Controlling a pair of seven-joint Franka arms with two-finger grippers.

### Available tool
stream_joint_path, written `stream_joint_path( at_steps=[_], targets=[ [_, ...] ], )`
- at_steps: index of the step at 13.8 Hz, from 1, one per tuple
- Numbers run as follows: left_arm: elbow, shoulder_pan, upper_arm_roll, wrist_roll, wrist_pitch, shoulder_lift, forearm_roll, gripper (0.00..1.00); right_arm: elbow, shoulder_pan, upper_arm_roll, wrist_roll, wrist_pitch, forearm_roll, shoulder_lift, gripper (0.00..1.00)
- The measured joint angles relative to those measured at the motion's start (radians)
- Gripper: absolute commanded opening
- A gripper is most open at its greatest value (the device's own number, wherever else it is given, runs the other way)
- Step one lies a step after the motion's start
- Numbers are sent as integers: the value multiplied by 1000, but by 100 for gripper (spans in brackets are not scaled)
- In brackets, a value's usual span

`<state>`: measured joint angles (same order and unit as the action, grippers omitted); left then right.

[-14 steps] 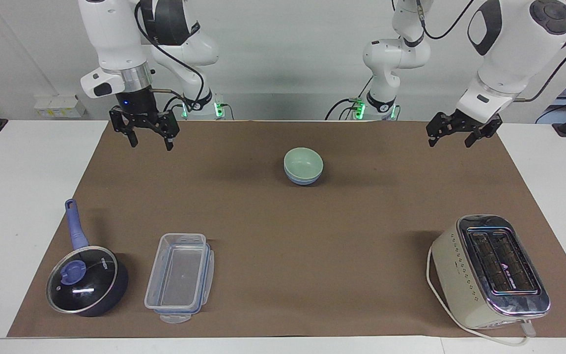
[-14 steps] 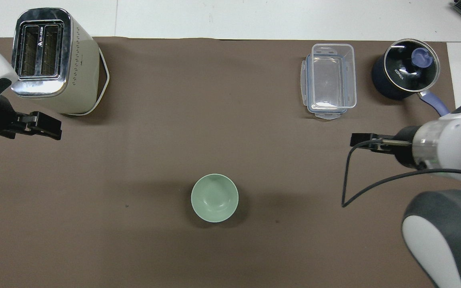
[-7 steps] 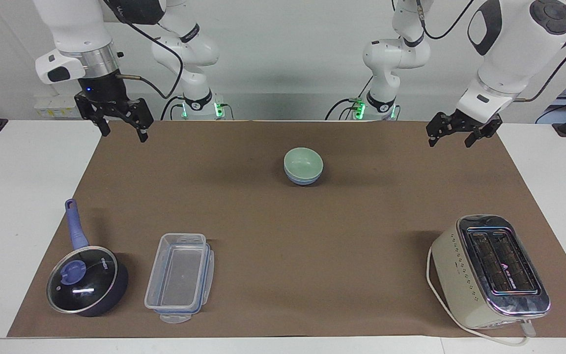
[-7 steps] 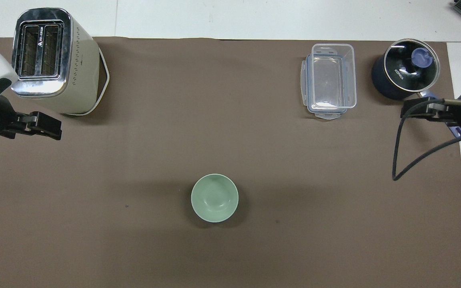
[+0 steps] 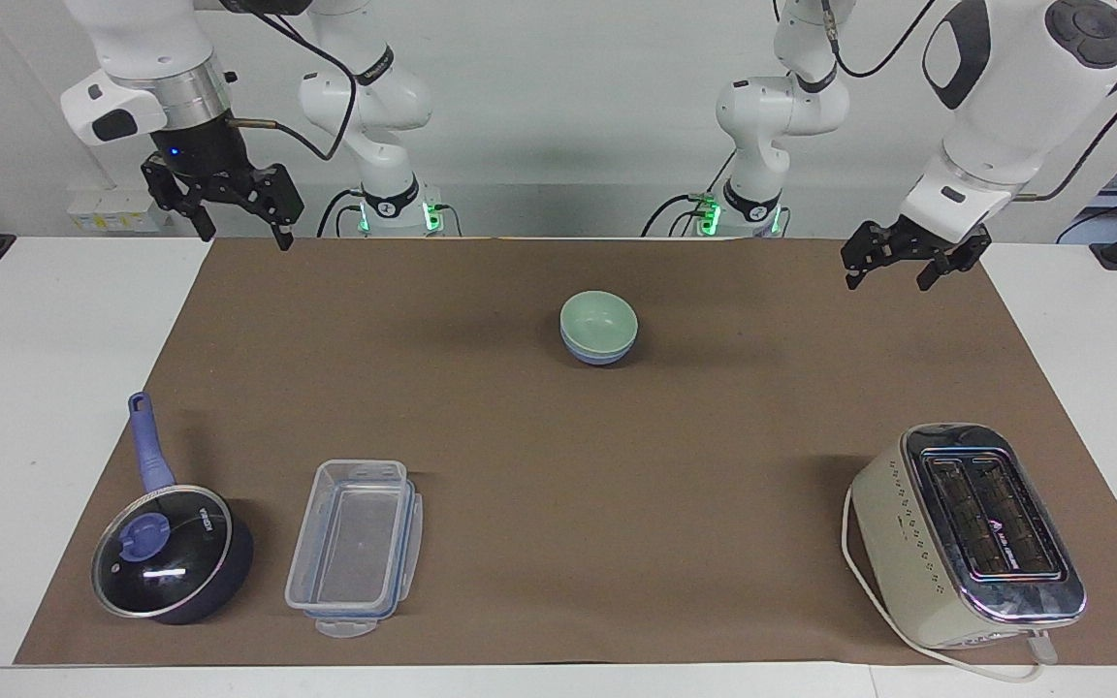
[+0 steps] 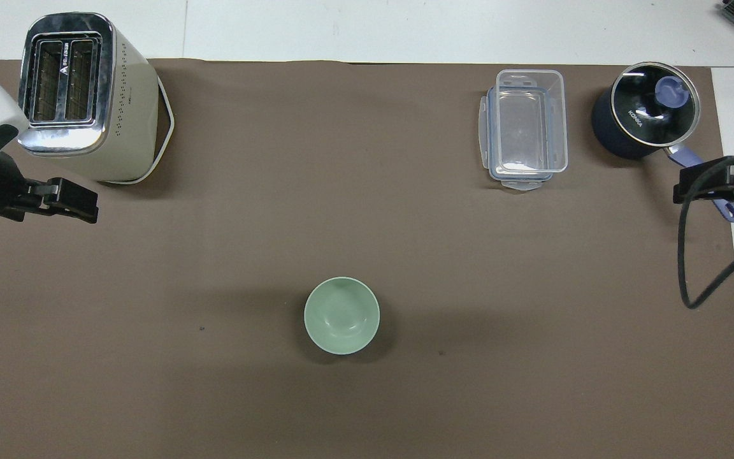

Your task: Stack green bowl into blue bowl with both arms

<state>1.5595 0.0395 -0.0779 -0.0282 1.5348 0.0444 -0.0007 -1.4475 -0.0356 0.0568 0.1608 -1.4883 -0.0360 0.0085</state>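
The small round pale mint-green bowl (image 5: pixel 598 316) sits nested in the small round periwinkle-blue bowl (image 5: pixel 597 355), near the middle of the brown paper mat (image 5: pixel 558 456) that covers the white bench (image 5: pixel 45 320), toward the robots' end. Only the facing view shows the blue bowl, as a band under the green rim; from overhead the green bowl (image 6: pixel 341 315) hides it completely.

Neither bowl is touched. The left gripper (image 5: pixel 892 264) hangs over the mat's side at the left arm's end, its jaws spread and holding nothing; from overhead it (image 6: pixel 67 201) shows beside the toaster. The right gripper (image 5: pixel 240 218) is raised over the mat's edge at the right arm's end, jaws likewise spread and empty; overhead, only its tip (image 6: pixel 698 186) shows, over the saucepan's handle.

Farther from the robots stand a cream two-slot toaster (image 5: pixel 966 538) with a chrome top, a clear rectangular plastic food container (image 5: pixel 355 548) with clear clips, and a dark blue saucepan (image 5: pixel 171 553) with a glass lid and lavender handle. The overhead view lets the lid's white lettering (image 6: pixel 635 118) be read as "KONKA"; in the facing view it is upside down. The toaster's top carries a small logo too fine to read.
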Motion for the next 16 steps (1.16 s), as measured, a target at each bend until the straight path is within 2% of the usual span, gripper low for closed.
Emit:
stream_joint_path(
  at_steps=[7,16],
  targets=[
    [0,0,0,0,0,0,0,100,-75,-4,0,0,-12,10,-18,100],
    [0,0,0,0,0,0,0,100,-95,-4,0,0,-13,10,-26,100]
  ],
)
